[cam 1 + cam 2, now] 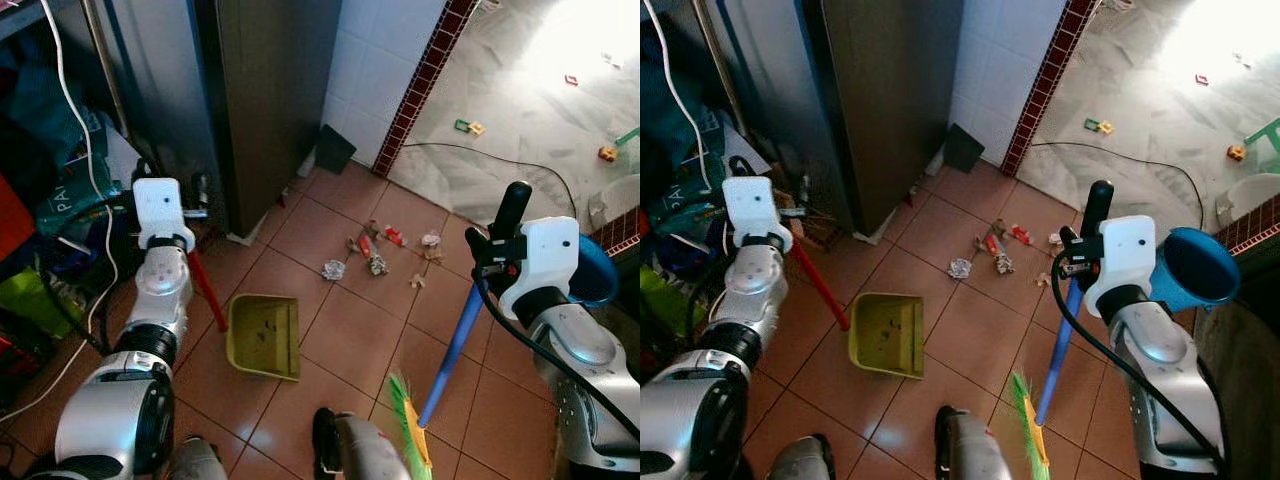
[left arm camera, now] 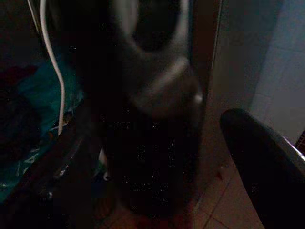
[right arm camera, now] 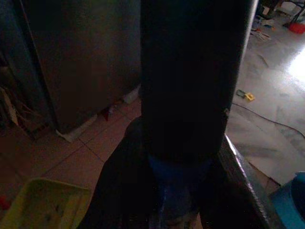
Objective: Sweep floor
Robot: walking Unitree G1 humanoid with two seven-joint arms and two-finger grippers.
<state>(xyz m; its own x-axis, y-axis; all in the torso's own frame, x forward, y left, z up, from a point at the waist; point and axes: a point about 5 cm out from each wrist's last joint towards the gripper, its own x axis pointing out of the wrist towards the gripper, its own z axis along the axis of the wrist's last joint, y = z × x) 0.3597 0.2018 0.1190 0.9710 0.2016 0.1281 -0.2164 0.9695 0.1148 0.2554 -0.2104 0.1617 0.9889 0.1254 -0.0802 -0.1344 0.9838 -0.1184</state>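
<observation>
Bristly broom (image 1: 440, 365), perhaps plastic dustpan (image 1: 265, 335)

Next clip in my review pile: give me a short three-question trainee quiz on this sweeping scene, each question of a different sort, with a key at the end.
1. True or false: the yellow dustpan lies on the marble floor beyond the red border tiles.
2. Multiple choice: the right pincer is closed on A) the dustpan's red handle, B) the broom's blue handle, C) the white cable.
3. Fill in: the pile of crumpled litter lies on the terracotta tiles between the dustpan and the ____ floor.

Key
1. False: it lies on the terracotta tiles, near the left pincer, which is open around its red handle.
2. B
3. marble
</observation>
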